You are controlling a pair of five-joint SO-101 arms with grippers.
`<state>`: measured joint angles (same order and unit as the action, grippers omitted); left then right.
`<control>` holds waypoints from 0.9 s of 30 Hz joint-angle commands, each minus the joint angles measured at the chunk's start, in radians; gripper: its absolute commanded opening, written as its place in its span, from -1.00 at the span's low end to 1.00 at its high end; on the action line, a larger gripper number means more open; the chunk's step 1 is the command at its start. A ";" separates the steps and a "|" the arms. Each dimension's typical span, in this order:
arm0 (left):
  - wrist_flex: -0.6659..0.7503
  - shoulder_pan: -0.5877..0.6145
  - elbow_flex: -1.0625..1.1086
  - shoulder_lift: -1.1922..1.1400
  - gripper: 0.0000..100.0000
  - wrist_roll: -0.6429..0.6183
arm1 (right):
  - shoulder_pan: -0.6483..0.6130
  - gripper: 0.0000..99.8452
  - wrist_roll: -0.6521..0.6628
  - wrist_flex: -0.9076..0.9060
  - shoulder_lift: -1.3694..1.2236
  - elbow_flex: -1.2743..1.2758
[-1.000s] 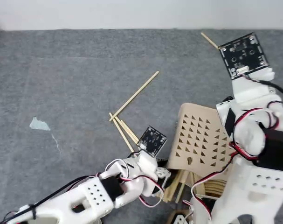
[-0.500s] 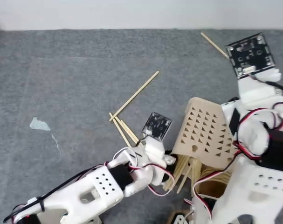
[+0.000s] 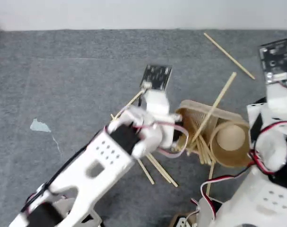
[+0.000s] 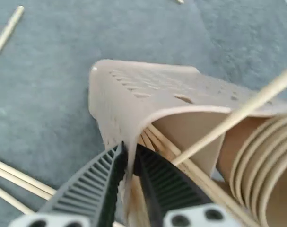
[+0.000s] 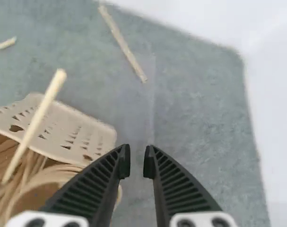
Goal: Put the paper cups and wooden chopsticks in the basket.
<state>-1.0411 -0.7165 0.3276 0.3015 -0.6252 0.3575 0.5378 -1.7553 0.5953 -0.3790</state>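
Basket (image 3: 204,108) turned, chopsticks (image 3: 221,97) protruding | left tool (image 4: 129,149) pinches it | right tool (image 5: 136,153) empty, barely open

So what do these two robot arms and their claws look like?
The left arm and right arm are white plastic shells dotted with small holes, over black motors, with thin red, black and white cables looping outside. A black square circuit board sits at each wrist. The left gripper and right gripper have black ribbed fingers on white mounts.

Jaws barely apart nr basket (image 5: 72,124) (chopstick (image 5: 44,104) poking out).
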 commanded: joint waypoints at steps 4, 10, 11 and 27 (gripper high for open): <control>-0.180 0.084 -0.512 -0.345 -0.98 -0.014 | 0.093 -0.84 0.008 -0.033 0.024 -0.064; -0.245 0.109 -0.894 -0.545 -0.98 -0.014 | 0.166 -0.84 0.009 -0.024 0.024 -0.066; -0.259 0.109 -0.949 -0.571 -0.97 -0.014 | 0.176 -0.84 0.009 -0.024 0.024 -0.066; -0.442 0.126 -1.465 -0.801 -0.46 0.005 | 0.285 -0.84 0.049 0.012 0.019 -0.064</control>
<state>-1.4799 -0.6030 -1.0518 -0.5148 -0.6114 0.6291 0.5731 -1.7476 0.5953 -0.4020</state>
